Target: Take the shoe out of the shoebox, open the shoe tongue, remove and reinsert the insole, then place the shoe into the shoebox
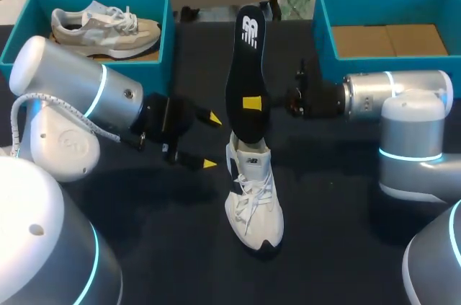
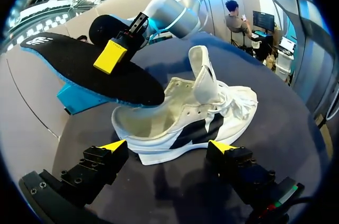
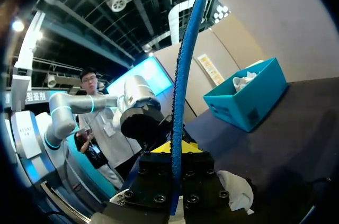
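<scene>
3 steps look done, as I judge it: the white lace-up sneaker (image 1: 253, 200) is out of its box and lies on the dark worktop (image 1: 346, 247) in the middle, toe toward the robot. Its white tongue (image 2: 204, 75) is pulled up and stands clear of the opening. The black foam insole with a blue underside (image 1: 245, 67) is almost wholly out of it. Only the insole's lower end is at the sneaker's mouth; I cannot tell whether it is leaving or going back in. What is left is seating the insole flat inside and boxing the sneaker, probably in the empty teal shoebox (image 1: 324, 31) at the far right. The teal box (image 1: 162, 38) at the far left already holds 1 grey-and-cream sneaker (image 1: 108, 27).

The right end effector (image 1: 252, 103) is clamped on the insole about halfway along, 1 yellow tip on each face, holding it nearly upright. The left end effector (image 1: 211, 140) hangs just beside the sneaker with its 2 fingers spread wide, gripping nothing.

The sneaker has loose laces, a dark side logo and a dark toe edge. The insole carries a white logo near its upper end.
</scene>
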### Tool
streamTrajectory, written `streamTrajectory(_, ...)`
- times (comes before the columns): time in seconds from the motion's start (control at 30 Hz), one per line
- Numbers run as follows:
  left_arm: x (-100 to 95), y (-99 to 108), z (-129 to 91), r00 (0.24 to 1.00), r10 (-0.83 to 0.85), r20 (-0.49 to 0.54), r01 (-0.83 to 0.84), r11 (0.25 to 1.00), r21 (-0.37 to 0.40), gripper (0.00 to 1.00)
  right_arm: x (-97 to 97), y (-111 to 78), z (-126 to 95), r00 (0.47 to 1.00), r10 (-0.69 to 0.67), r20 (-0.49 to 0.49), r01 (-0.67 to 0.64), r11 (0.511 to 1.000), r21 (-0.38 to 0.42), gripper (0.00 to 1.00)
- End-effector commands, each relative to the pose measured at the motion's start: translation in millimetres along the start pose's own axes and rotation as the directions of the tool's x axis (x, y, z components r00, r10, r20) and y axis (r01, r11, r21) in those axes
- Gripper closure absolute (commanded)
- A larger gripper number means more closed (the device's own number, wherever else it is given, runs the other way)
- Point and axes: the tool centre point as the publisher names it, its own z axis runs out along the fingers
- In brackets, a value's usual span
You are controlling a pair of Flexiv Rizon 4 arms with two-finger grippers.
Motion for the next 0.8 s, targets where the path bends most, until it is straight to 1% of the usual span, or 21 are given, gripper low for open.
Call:
streamTrajectory(0.03, 0.7, -1, 0, 1.000, 0.000, 0.000, 0.000, 1.000, -0.005, 0.00, 0.4, -0.4, 2, 1.000, 0.000, 0.003, 0.000, 1.000, 0.001, 1.00)
streamTrajectory(0.3, 0.7, -1, 0, 1.000, 0.000, 0.000, 0.000, 1.000, -0.005, 0.00, 0.4, -0.4, 2, 1.000, 0.000, 0.003, 0.000, 1.000, 0.001, 1.00)
streamTrajectory(0.47, -2.1, -8, 0, 0.998, -0.056, -0.042, 0.055, 0.998, -0.043, 0.00, 0.4, -0.4, 2, 1.000, 0.000, 0.003, 0.000, 1.000, 0.001, 1.00)
streamTrajectory(0.53, -4.2, -9, 0, 0.995, -0.092, -0.047, 0.090, 0.995, -0.046, 0.00, -1.0, -0.1, -1, 1.000, -0.017, 0.009, 0.017, 1.000, -0.007, 1.00)
streamTrajectory(0.6, -6.1, -9, 0, 0.994, -0.093, -0.048, 0.091, 0.994, -0.054, 0.00, -1.4, 0.2, -2, 0.999, -0.040, 0.018, 0.040, 0.999, -0.012, 1.00)
streamTrajectory(0.63, -7.5, -9, 0, 0.993, -0.106, -0.043, 0.103, 0.992, -0.070, 0.00, -1.5, 0.2, -3, 0.999, -0.047, 0.017, 0.047, 0.999, -0.012, 1.00)
streamTrajectory(0.7, -9.7, -7, 0, 0.991, -0.124, -0.044, 0.121, 0.990, -0.066, 0.00, -2.3, 0.0, -4, 0.998, -0.059, 0.023, 0.060, 0.998, -0.019, 1.00)
streamTrajectory(0.73, -10.3, -7, 1, 0.991, -0.130, -0.044, 0.126, 0.989, -0.079, 0.00, -2.8, -0.2, -4, 0.998, -0.064, 0.018, 0.064, 0.998, -0.017, 1.00)
streamTrajectory(0.8, -10.4, -5, 3, 0.988, -0.145, -0.050, 0.141, 0.987, -0.077, 0.00, -3.7, -0.4, -4, 0.997, -0.078, 0.012, 0.078, 0.997, -0.020, 1.00)
